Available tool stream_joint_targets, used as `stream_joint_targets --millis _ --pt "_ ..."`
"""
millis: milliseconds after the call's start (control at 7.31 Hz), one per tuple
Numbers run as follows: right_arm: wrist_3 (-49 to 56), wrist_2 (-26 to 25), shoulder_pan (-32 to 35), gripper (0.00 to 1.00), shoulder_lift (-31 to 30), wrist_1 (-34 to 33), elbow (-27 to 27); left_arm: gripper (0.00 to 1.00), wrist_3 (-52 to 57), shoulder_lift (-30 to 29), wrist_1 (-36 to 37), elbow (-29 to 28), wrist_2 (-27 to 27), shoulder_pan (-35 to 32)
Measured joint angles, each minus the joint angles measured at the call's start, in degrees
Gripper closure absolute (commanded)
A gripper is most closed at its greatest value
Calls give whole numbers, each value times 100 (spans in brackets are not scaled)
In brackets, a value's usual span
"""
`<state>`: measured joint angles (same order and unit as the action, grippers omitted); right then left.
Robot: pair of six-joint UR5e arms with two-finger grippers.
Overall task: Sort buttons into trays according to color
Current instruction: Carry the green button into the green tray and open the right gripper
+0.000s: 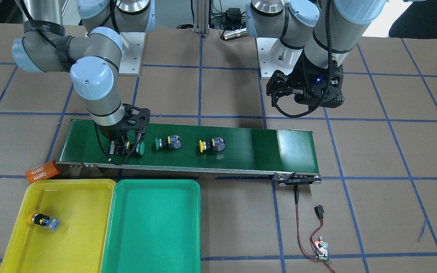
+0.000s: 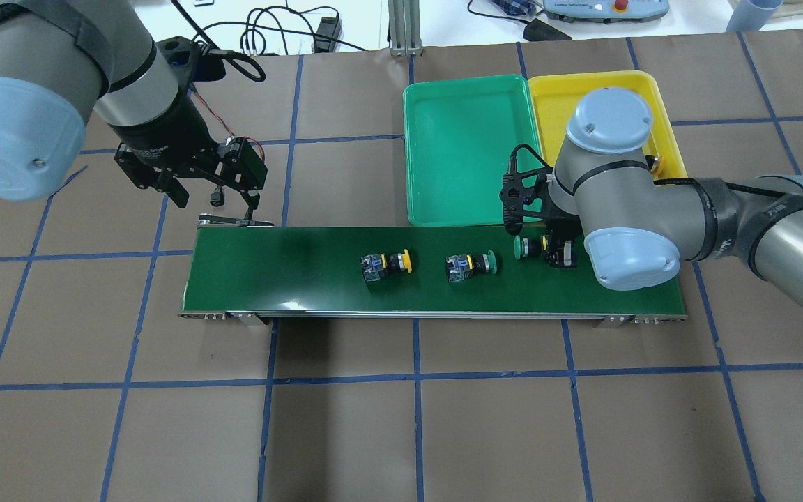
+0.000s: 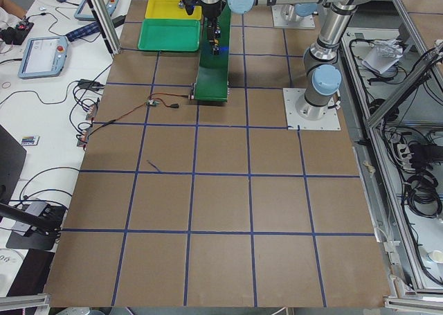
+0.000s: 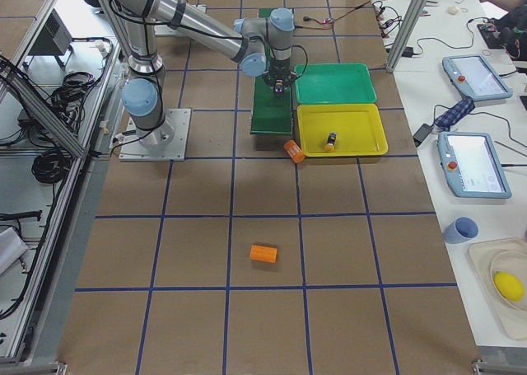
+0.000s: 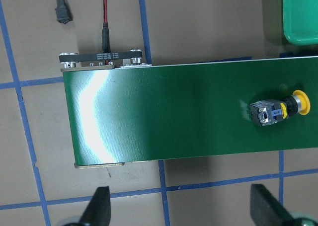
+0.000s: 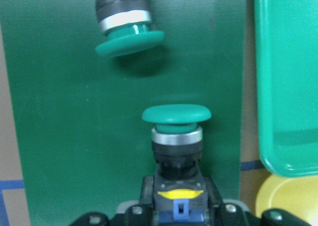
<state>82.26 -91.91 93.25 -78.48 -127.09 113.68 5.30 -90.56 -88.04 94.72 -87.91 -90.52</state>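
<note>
Buttons are, by my reckoning, one-quarter sorted. The sorted yellow button (image 1: pixel 43 220) lies on its side in the yellow tray (image 1: pixel 78 242). The green tray (image 1: pixel 154 227) just beside it holds none yet. The other three buttons are on the conveyor belt (image 1: pixel 260 148), all on their sides in a row.

The near green button (image 1: pixel 139 148) is at the belt's tray end, and the right hand (image 1: pixel 120 148) is down on it. In the right wrist view the fingers appear pressed against both sides of the switch body, so I take it as clamped (the button has not been lifted, since the cap looks level with its neighbour). The second green button (image 1: pixel 168 142) lies just along the belt from it. The belt yellow button (image 1: pixel 211 145) is further along, near the middle.

The left hand (image 5: pixel 179 191) hangs high over the belt's opposite end. Its fingers are spread wide and carry nothing.

The step in progress seems to be picking up the first green button for the green tray. After that, one green and one yellow button are left to move. The yellow one lies about midway between the two hands.
</note>
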Motion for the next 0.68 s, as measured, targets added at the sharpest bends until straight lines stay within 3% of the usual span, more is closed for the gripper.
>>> stream_joint_targets --millis 684 --pt "167 15 -60 95 1404 766 -2282 0 74 -43 17 -16 -6 1"
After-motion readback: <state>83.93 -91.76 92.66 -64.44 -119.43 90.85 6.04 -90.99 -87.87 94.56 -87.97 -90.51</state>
